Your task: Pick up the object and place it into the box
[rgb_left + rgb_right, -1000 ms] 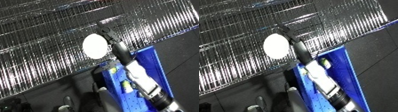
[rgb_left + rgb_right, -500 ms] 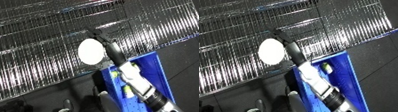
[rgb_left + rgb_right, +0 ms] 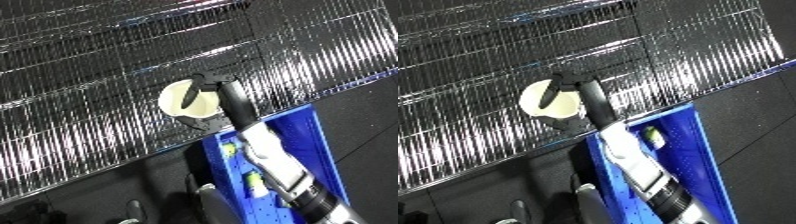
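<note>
A pale cream cup (image 3: pixel 185 98) is held up in front of the wire shelf (image 3: pixel 89 75), its round mouth turned toward the camera. My right hand (image 3: pixel 219 85) is black and curls over the cup's upper right rim, shut on it. Its white and silver forearm (image 3: pixel 266 155) rises from the lower right across the blue bin (image 3: pixel 313 131). The bin stands on the dark floor just below and right of the cup. My left hand shows in neither view.
Chrome wire shelving fills the upper part of both views, with a shelf edge (image 3: pixel 753 75) running up to the right. Small yellow-green items (image 3: pixel 651 135) lie inside the bin. Grey parts (image 3: pixel 202 192) show at the bottom beside the bin.
The cup has turned in my right hand, from a flat round face to showing its side and mouth. The whole picture has shifted a little, so the camera moved.
</note>
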Controlling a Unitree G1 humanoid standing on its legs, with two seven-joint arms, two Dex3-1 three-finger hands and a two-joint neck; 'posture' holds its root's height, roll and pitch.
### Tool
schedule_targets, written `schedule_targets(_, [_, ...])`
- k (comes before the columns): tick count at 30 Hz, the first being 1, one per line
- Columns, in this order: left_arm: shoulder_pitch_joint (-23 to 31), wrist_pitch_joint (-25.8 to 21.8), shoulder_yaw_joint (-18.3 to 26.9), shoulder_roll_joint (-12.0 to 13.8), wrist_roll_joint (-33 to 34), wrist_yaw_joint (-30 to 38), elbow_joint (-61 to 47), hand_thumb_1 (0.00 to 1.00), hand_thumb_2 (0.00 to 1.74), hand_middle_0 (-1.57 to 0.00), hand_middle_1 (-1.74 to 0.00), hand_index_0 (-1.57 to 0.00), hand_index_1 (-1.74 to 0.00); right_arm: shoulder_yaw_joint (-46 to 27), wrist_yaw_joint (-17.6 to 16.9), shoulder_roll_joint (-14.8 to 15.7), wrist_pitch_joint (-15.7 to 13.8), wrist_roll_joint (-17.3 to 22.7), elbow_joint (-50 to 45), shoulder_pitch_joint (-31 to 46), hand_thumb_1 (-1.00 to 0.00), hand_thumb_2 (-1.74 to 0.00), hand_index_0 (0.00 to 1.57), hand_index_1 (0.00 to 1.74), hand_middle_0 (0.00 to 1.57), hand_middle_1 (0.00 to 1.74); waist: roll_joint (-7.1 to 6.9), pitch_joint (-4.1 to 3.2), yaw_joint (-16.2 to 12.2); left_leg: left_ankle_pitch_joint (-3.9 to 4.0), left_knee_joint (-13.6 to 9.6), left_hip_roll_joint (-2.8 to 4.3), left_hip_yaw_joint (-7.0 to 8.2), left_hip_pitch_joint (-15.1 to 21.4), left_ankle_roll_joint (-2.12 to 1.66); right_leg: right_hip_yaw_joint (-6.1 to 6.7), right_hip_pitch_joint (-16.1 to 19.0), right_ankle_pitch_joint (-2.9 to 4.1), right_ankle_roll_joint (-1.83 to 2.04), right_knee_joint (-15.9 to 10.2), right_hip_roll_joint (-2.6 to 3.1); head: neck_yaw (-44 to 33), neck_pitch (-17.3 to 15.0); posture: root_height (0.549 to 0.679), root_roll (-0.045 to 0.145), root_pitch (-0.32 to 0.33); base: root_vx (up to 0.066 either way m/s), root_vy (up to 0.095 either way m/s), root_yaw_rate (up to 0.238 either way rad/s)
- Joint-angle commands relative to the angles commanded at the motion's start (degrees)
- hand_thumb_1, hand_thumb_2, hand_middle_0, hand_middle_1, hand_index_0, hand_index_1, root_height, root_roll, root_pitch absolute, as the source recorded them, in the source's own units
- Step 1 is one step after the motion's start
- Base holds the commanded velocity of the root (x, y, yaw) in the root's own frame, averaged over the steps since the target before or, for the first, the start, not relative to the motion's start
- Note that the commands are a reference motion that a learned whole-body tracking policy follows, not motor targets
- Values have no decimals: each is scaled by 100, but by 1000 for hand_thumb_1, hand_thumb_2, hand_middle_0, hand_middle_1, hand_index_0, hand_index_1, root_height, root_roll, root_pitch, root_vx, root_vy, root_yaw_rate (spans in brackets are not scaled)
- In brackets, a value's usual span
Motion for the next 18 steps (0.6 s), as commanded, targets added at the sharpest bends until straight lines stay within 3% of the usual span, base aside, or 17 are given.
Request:
schedule_targets(10, [193, -90, 335, 23, 88, -128, -53, 1000, 1740, -1570, -1740, -1570, -1740, -741, -299, -158, -497, -112, -914, 917, -800, -1392, 1256, 1392, 1256, 1392, -87, 0, -257, 48, -333, 82, 32, 410, 21, 145, 346, 51, 56, -256, 106, -170, 176, 618, 68, 58, -63, -28, -142])
schedule_targets(18, [356, -68, 690, 51, 173, -165, -147, 1000, 1740, -1570, -1740, -1570, -1740, -1412, -576, -255, -895, -120, -1514, 1803, -800, -1392, 1256, 1392, 1256, 1392, -144, -31, -495, 173, -745, 200, 109, 776, -6, 262, 679, 141, 119, -603, 191, -232, 306, 627, 64, 46, -68, -27, -230])
